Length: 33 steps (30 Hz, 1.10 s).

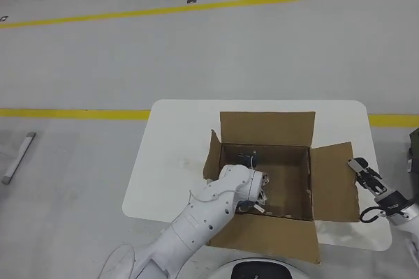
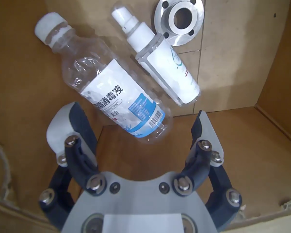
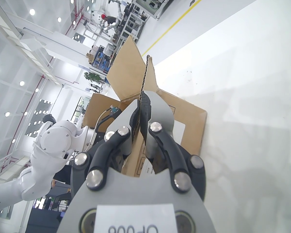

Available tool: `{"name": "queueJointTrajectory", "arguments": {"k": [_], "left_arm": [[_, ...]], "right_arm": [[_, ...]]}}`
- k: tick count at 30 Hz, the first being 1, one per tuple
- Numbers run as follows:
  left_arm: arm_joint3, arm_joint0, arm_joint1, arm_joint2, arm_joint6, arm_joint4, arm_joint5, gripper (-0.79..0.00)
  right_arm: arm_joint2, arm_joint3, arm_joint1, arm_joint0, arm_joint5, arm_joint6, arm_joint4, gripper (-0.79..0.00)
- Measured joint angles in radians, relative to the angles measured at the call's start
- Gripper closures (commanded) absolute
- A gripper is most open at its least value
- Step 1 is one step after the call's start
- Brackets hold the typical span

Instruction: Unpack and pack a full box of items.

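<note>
The cardboard box (image 1: 267,127) stands open on the white worktop (image 1: 171,157). On the box floor lie a clear disinfectant bottle (image 2: 106,86), a white spray bottle (image 2: 165,66) in a clear sleeve just beside it, and a metal flange (image 2: 179,18) whose rim the spray bottle's shoulder overlaps.

The left gripper (image 2: 137,113) hangs inside the box over the disinfectant bottle's base end. Its fingers are spread wide and hold nothing. The right gripper (image 3: 142,99) is at the box's side flap (image 1: 333,181), with its fingers pinched onto the flap's edge.

The disinfectant bottle looks light, thin-walled and smooth, so it will likely roll or dent. The labelled middle, taken across its width, seems the safest hold. The sleeved spray bottle should be light but slippery. The flange is probably heavy, rigid and slick, and best gripped by its raised hub.
</note>
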Motion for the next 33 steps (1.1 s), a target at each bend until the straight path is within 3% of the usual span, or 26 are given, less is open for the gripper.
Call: {"name": "queueJointTrajectory", "arguments": {"k": [9, 15, 27, 30, 33], "left_arm": [[0.11, -0.021, -0.04, 0.004, 0.043, -0.016, 0.015, -0.785], [0.126, -0.028, -0.054, -0.001, 0.036, -0.004, 0.03, -0.785], [0.131, -0.014, -0.052, -0.051, 0.014, 0.053, 0.015, -0.782], [0.127, -0.004, -0.049, -0.069, 0.008, 0.068, 0.009, -0.705], [0.118, 0.007, -0.048, -0.083, 0.002, 0.088, 0.003, -0.68]], "right_arm": [[0.003, 0.005, -0.002, 0.001, -0.007, 0.005, -0.001, 0.0], [0.007, 0.009, -0.003, 0.001, -0.008, 0.01, -0.001, 0.0], [0.0, 0.019, -0.006, 0.012, -0.006, 0.019, -0.006, 0.0], [0.001, 0.021, -0.006, 0.014, -0.006, 0.022, -0.008, 0.0], [0.001, 0.025, -0.007, 0.017, -0.004, 0.022, -0.01, 0.0]]}}
